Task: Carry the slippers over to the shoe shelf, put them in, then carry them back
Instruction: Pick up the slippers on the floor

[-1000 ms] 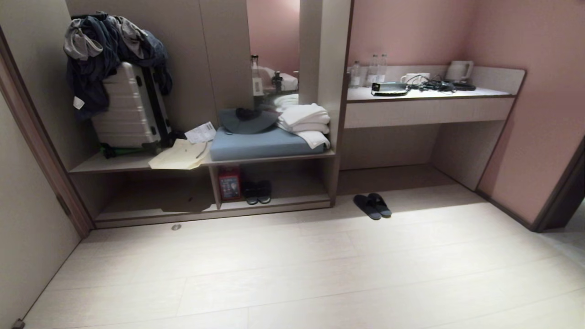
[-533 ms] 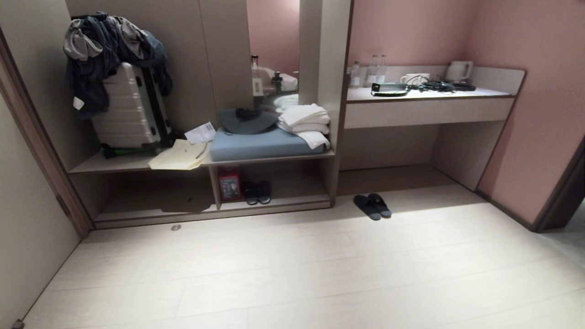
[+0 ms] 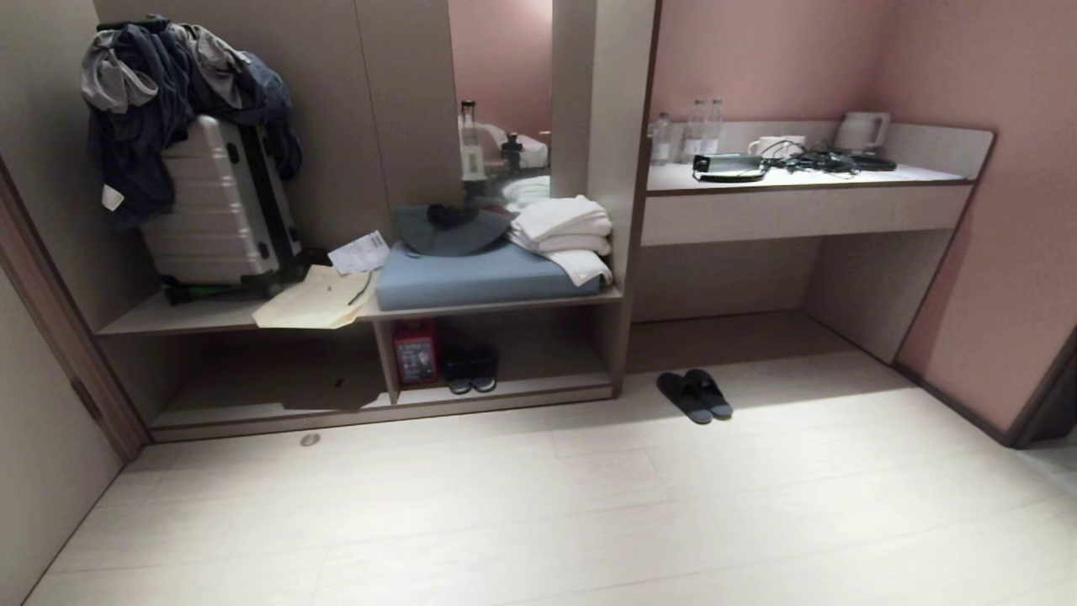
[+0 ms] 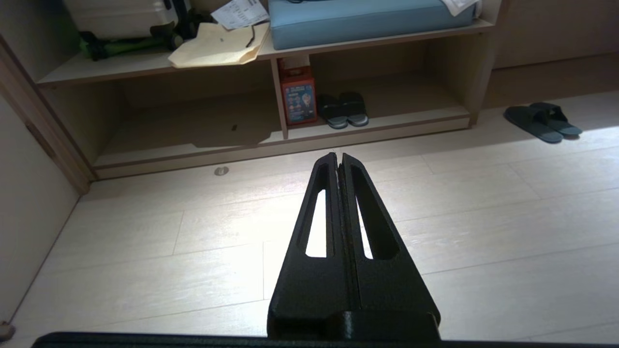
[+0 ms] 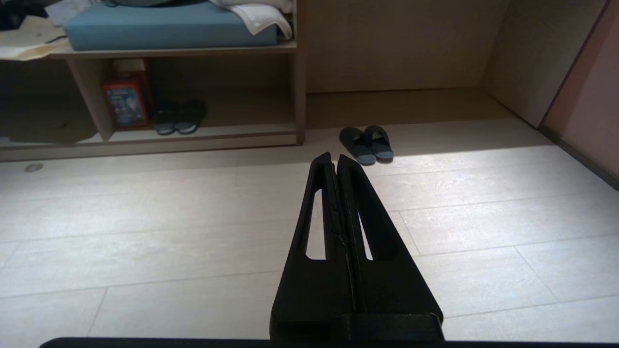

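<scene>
Meanwhile the slippers [image 3: 695,396] lay on the floor [image 3: 589,505] just right of the shoe shelf [image 3: 538,353], well ahead of both hands, left hand [image 4: 338,157] and right hand [image 5: 334,158], each pressed closed and empty.

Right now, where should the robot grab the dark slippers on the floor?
Probably by the raised uppers at the far toe end of the slippers, coming from above on the heel side. They lie flat on the floor, side by side, so thin soles give little to pinch.
</scene>
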Motion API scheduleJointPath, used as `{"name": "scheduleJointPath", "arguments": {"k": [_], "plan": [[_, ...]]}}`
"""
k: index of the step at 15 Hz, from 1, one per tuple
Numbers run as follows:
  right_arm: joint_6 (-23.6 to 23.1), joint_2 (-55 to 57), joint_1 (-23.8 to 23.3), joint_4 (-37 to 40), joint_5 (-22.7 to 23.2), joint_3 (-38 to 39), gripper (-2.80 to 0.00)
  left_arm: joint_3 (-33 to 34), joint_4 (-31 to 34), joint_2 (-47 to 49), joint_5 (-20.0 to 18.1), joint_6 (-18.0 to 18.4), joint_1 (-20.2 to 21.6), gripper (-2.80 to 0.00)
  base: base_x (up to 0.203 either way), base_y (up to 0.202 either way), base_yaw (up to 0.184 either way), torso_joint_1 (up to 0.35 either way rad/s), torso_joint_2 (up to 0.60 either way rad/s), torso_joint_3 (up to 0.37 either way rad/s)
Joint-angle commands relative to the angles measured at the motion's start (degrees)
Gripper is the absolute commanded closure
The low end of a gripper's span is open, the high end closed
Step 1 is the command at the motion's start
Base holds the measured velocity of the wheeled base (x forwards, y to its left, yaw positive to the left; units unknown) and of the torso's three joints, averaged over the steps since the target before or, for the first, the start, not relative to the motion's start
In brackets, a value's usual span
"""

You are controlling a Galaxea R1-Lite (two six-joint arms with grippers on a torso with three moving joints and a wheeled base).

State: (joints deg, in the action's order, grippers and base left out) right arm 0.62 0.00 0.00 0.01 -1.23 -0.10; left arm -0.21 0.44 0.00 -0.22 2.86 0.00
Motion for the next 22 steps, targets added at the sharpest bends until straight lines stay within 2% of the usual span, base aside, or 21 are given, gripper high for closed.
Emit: {"name": "scheduleJointPath", "arguments": {"k": [1, 22], "plan": [[-0.01, -0.09, 0.0, -0.03, -0.07, 0.01, 0.0, 0.03, 0.0, 0.05, -0.01, 0.04, 0.0, 0.0, 0.197, 0.0, 0.002, 0.003, 0.01, 0.003], [0.17, -0.09, 0.0, -0.1, -0.09, 0.01, 0.0, -0.06, 0.18, 0.0, 0.04, -0.49, 0.0, 0.0, 0.196, 0.0, 0.0, 0.002, 0.0, 0.002]]}}
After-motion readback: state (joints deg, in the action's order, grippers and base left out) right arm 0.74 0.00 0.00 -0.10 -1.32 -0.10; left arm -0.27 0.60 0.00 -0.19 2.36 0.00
